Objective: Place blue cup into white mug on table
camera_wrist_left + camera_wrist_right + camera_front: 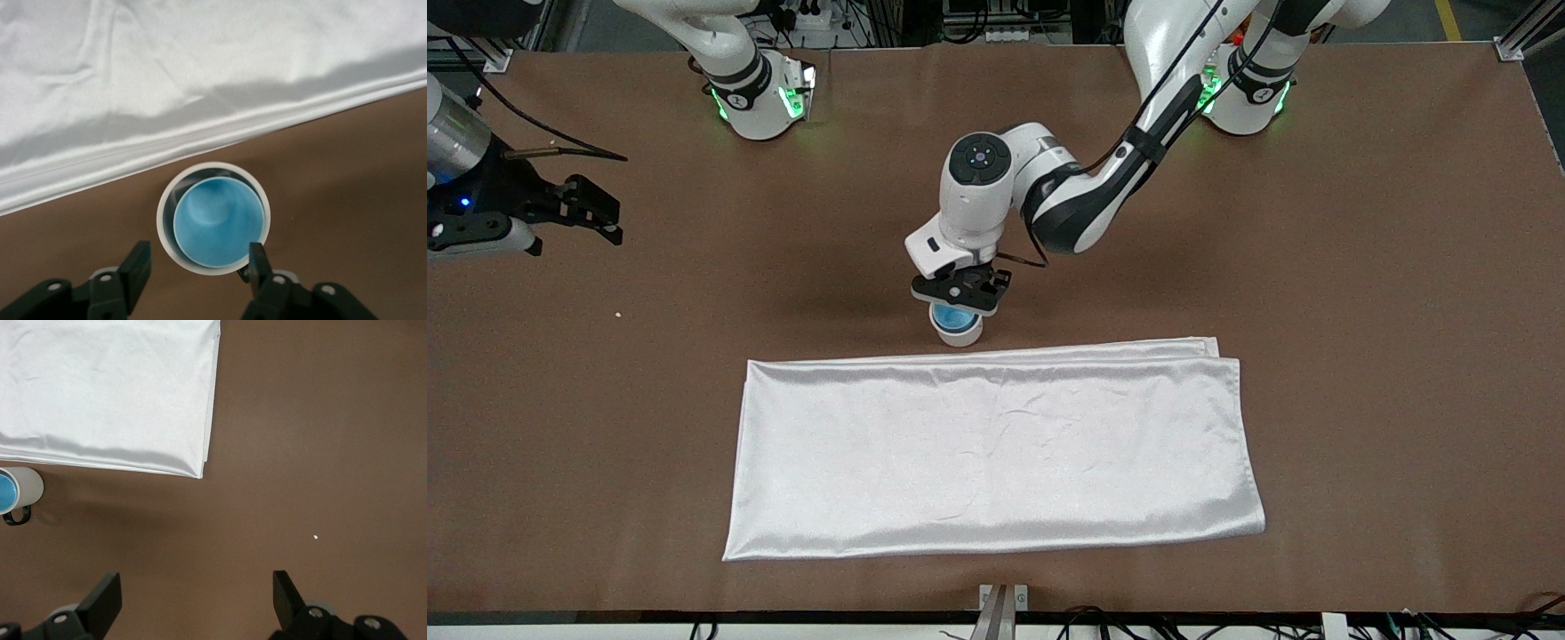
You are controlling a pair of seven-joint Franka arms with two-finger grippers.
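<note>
The blue cup [951,316] sits inside the white mug [960,334], which stands upright on the brown table [1360,267] just beside the white cloth's edge. My left gripper [960,293] is over the mug, open and empty. In the left wrist view the cup [217,221] lies within the mug's rim [162,223], with my left gripper [198,257] spread narrower than the mug. My right gripper [596,218] waits open and empty over the right arm's end of the table. In the right wrist view my right gripper [195,583] is over bare table, with the mug [30,483] and cup [5,492] farther off.
A shiny white folded cloth [996,453] lies on the table nearer the front camera than the mug; it also shows in the left wrist view [167,80] and the right wrist view [100,387]. A small pale crumb [618,314] lies toward the right arm's end.
</note>
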